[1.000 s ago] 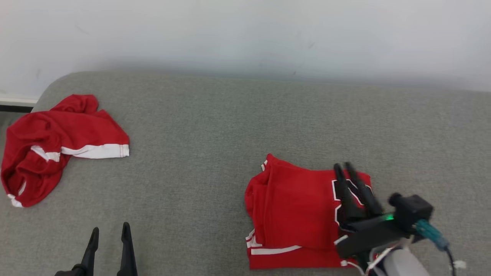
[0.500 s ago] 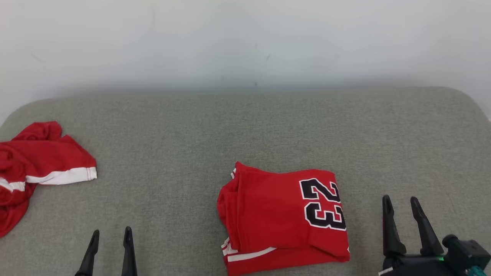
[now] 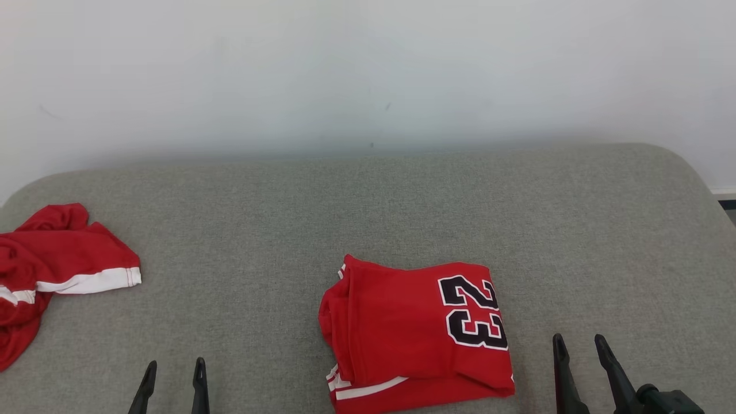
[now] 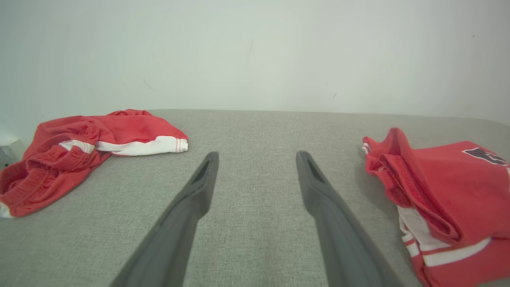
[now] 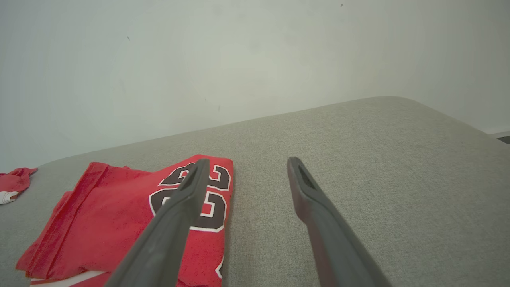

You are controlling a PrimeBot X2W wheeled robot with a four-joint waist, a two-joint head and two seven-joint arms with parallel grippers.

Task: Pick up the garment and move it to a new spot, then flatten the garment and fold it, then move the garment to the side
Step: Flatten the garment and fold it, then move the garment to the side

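So the right tool [image 3: 578, 343] had pulled off the folded red jersey [image 3: 402, 328]. A second earlier it was sitting over the number end with its fingers nearly together, and by this moment it was back down at the near edge, just right of the jersey and not touching it. The whole head view had swung too, so that's the camera turning, not the clothes sliding around.

Both fingers of the right tool were spread wide with nothing between them, just bare grey fabric-covered tabletop [image 3: 368, 207]. In its wrist view, the left finger crossed in front of the black "23" [image 3: 472, 313], but there was daylight between finger and cloth, so no contact that I could see.

The left tool [image 3: 175, 366] was spread wide as well and empty, pointing straight ahead over the bare tabletop.

The jersey lay flat between the two tools, much closer to the right one. It was folded into a rough rectangle with the "23" on the side nearest the right tool and the stacked folded edges, plus a bit of white trim, facing the left tool.

Off to the left of the left tool, well apart from it, a pair of crumpled red shorts [image 3: 52, 270] with white trim lay in a heap near that end of the tabletop. A plain white wall [image 3: 368, 75] stood beyond everything.
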